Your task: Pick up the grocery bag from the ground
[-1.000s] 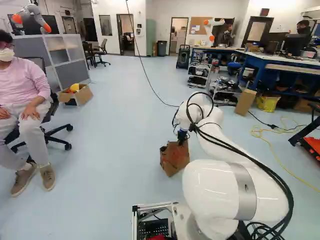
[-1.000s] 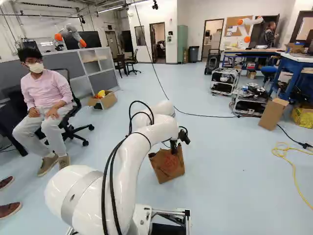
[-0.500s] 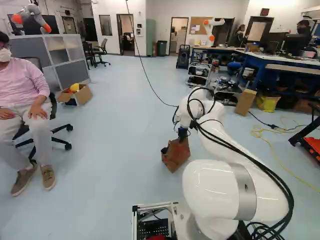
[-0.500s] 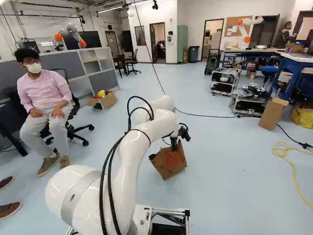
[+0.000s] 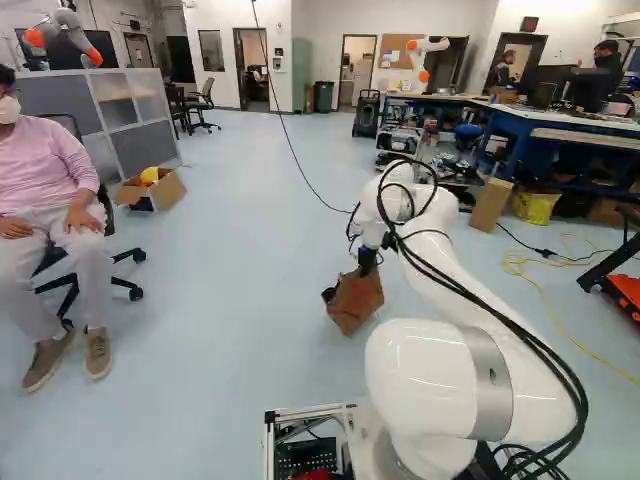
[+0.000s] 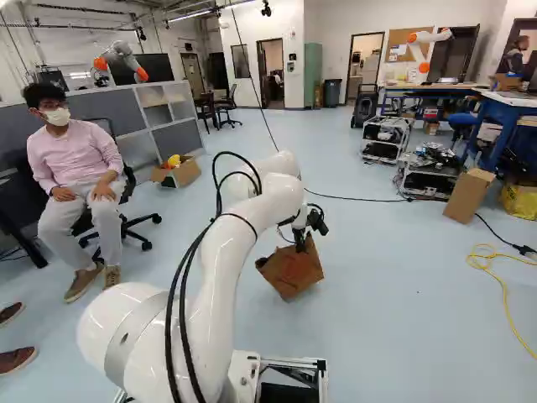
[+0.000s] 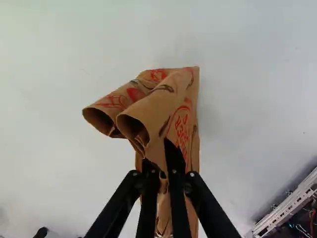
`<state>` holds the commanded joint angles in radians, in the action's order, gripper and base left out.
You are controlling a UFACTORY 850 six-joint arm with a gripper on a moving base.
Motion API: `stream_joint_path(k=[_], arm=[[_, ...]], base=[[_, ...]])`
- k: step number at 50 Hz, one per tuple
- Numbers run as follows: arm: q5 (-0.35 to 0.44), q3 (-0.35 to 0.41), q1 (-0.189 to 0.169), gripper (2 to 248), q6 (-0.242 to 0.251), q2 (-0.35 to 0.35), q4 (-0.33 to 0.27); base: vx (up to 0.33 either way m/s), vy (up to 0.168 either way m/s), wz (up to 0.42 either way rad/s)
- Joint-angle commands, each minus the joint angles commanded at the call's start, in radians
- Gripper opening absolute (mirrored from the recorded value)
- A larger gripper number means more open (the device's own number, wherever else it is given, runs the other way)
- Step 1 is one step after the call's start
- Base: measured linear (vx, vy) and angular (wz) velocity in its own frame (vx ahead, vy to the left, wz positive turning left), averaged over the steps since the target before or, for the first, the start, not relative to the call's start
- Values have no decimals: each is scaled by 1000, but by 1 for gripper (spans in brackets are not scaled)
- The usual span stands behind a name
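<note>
Bag [image 6: 285, 277], tilted, lower centre, right base view: we pinch it, arm [image 6: 247, 239] arched forward, gripper [image 6: 300, 243] downward, fingers nearly together.

A bright workshop with white walls [image 6: 336, 18] and a smooth pale blue floor [image 6: 394, 277].
At the left of the right base view, a grey partition [image 6: 172, 138] with shelf openings stands near an open cardboard box [image 6: 186, 172]; a light strip [image 6: 191, 15] and pipes [image 6: 84, 10] run overhead. Along the back are two open doorways, with a green cabinet [image 6: 313, 75] and a dark bin [image 6: 332, 92] between them, and a corkboard [image 5: 392, 52] farther right. Blue worktables [image 6: 502, 138], metal carts [image 6: 384, 139] and an upright cardboard box [image 6: 468, 196] occupy the right side, where a yellow cord [image 6: 505, 311] curls across the floor.
</note>
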<state>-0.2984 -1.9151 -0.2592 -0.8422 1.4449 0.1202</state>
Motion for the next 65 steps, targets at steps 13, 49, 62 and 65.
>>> stream_joint_path(k=[13,49,62,65], arm=[[71,101,-3,26,0,-99,0],[315,370,-16,26,0,-374,0],[403,456,-18,26,0,-471,0],[424,476,-18,26,0,-494,0]], base=[[0,0,0],[0,0,0],[0,0,0],[0,0,0]])
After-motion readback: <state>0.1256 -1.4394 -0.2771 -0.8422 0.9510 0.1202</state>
